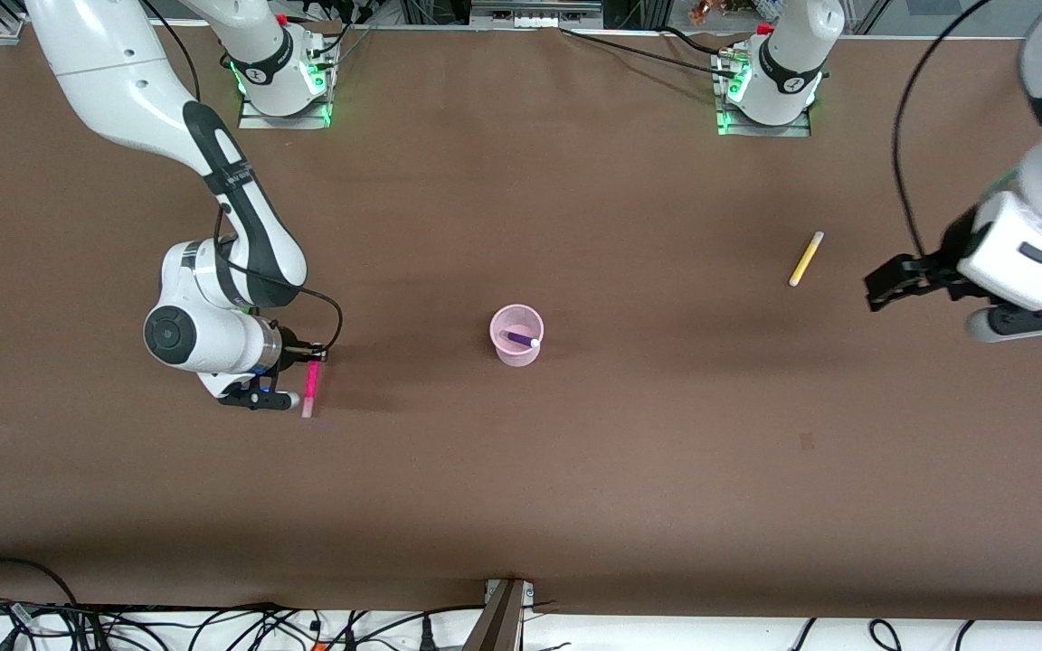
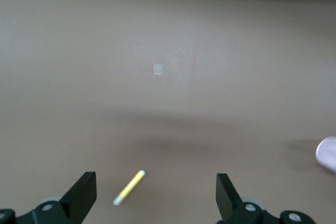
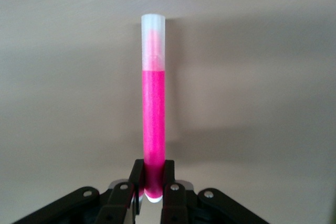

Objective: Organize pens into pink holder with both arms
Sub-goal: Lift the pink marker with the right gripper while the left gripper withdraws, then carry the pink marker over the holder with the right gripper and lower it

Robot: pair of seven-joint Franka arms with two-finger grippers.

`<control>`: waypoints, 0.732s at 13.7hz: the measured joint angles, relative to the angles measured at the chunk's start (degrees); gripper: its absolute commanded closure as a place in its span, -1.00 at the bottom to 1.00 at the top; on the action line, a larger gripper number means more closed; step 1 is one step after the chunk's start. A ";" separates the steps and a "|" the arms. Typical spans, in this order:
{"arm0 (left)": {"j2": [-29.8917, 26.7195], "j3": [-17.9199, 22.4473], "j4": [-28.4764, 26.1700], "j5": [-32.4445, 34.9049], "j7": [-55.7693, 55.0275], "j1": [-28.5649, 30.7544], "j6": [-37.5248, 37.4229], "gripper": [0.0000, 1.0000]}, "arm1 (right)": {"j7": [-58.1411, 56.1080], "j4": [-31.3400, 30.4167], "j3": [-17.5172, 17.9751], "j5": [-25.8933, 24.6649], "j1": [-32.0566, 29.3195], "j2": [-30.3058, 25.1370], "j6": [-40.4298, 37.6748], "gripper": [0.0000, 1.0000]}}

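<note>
Two tools: right tool (image 3: 154, 190) clamps magenta pen (image 3: 153, 114); left tool (image 2: 156, 195) spread over yellow pen (image 2: 129, 187).

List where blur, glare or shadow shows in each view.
Front view: left arm's end smeared by motion blur near the left tool; soft shadow beside the pink holder. Left wrist view: hazy, yellow pen soft. Right wrist view: magenta pen bright, casting a broad shadow.

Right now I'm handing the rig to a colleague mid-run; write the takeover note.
Right pincer: shut on the magenta pen, low at the right arm's end of the table.
Left pincer: open, above the table near the yellow pen, which lies flat.
Done: purple pen is in the pink holder at mid-table.
Left: magenta and yellow pens. No green pen in view.
</note>
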 measured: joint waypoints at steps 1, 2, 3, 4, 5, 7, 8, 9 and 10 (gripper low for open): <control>-0.11 0.00 -0.59 -0.89 4.03 2.15 -0.01 -1.00 | 3.91 2.45 0.45 0.97 0.89 -0.54 -4.56 1.00; -0.20 0.00 -1.23 -1.26 7.70 4.00 -0.01 -1.00 | 8.48 4.84 1.20 1.76 1.83 -1.03 -8.89 1.00; -0.24 0.01 -1.90 -1.39 10.81 5.38 -0.02 -1.00 | 13.04 7.00 2.32 3.12 2.62 -1.38 -12.38 1.00; -0.28 0.00 -2.67 -1.42 12.86 6.15 -0.02 -1.00 | 17.16 8.64 3.82 4.85 3.15 -1.73 -14.57 1.00; -0.31 -0.01 -3.69 -1.42 14.13 6.38 0.08 -1.00 | 20.65 9.59 5.49 6.70 3.46 -2.11 -15.78 1.00; -0.44 -0.26 -6.22 -1.42 15.13 6.30 1.59 -1.00 | 25.83 10.16 8.88 11.00 3.74 -2.70 -16.67 1.00; -0.75 -0.43 -7.95 -1.42 15.24 6.27 3.08 -1.00 | 27.85 10.18 10.24 13.90 3.85 -2.75 -16.81 1.00; -1.27 -0.57 -10.05 -1.42 15.29 6.27 4.83 -1.00 | 29.80 10.17 11.42 16.97 3.98 -2.72 -16.81 1.00; -1.86 -0.63 -12.00 -1.41 15.33 6.27 6.27 -1.00 | 32.16 10.17 12.30 19.46 4.33 -2.69 -16.59 1.00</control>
